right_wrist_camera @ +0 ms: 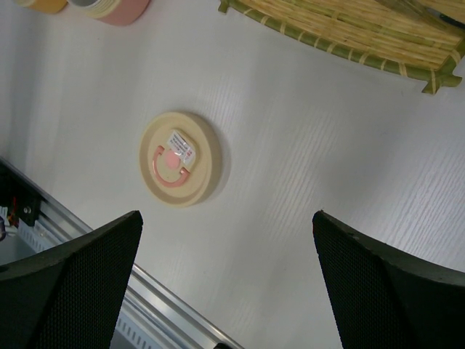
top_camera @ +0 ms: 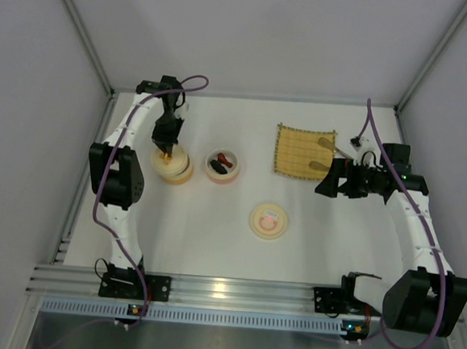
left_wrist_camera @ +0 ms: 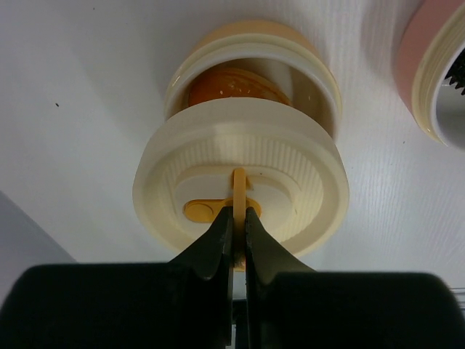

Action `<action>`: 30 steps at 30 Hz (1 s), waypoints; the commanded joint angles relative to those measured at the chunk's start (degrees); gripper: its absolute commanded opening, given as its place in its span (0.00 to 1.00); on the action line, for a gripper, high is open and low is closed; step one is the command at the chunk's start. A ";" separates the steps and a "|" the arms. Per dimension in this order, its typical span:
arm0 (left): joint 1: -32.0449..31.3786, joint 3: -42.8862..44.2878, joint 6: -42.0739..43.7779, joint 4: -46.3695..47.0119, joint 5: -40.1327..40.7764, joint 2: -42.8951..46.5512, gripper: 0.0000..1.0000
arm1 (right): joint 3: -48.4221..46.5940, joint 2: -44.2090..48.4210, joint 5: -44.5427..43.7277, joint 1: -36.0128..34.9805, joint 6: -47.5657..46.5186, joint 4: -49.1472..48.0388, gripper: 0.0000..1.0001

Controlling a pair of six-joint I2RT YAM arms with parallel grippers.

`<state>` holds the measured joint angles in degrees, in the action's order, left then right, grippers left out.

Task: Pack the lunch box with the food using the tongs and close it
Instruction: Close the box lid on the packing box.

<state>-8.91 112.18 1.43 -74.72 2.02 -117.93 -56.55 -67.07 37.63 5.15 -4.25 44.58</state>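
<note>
Noted left gripper [left_wrist_camera: 238,218] clamped on cream lid [left_wrist_camera: 290,167] tab, upper left, over orange bowl [left_wrist_camera: 254,30]; bun [left_wrist_camera: 232,83] half hidden. Found red piece [top_camera: 228,162] and black piece [top_camera: 216,170] in pink bowl [top_camera: 236,175] alongside. Saw right gripper [right_wrist_camera: 227,225] spread wide, right side, beside mat [top_camera: 300,151] edge.

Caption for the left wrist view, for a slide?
Left gripper pinching the orange tab of the cream lid, not yet seated on the bowl holding the bun.
</note>
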 commanded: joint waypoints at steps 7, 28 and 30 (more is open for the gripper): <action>1.35 -0.73 -10.20 3.96 1.14 -0.11 0.00 | 0.48 1.15 0.87 0.83 0.47 -2.74 0.99; 1.35 -4.43 -19.01 8.36 0.44 0.07 0.00 | 0.66 1.06 1.57 0.83 0.38 -2.92 0.99; 1.35 -4.43 -19.18 8.27 1.84 -0.11 0.00 | 0.66 0.98 1.66 0.83 0.38 -3.00 0.99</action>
<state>-7.66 108.09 -15.94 -68.14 1.69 -118.67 -55.88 -67.02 37.82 5.17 -3.84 44.40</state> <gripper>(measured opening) 0.091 0.993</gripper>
